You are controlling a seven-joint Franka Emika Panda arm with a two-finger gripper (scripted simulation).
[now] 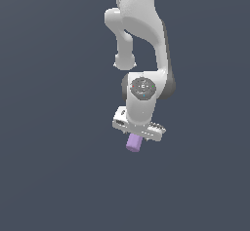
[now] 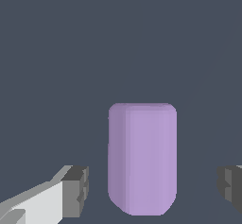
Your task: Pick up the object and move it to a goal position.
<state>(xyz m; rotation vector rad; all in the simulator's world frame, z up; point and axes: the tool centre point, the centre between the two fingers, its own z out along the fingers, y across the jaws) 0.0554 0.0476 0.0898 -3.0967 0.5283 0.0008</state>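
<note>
I am at the grasp step. My hand (image 1: 137, 133) hangs directly over the lavender cylinder (image 1: 134, 143), which is just below my palm. In the wrist view the cylinder (image 2: 142, 159) sits between my two fingertips (image 2: 75, 191), both clear of it, so my hand is open and empty. Next, I judge, I must close evenly across its width, then lift. Its long axis runs across the line between my fingers; in the exterior view it slants slightly toward the left.

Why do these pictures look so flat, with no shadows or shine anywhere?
Exterior view: even, soft light on the white arm; the purple cylinder throws no shadow on the plain grey ground. Wrist view: the cylinder shows only faint vertical shading bands, no glare, and slightly soft edges.
</note>
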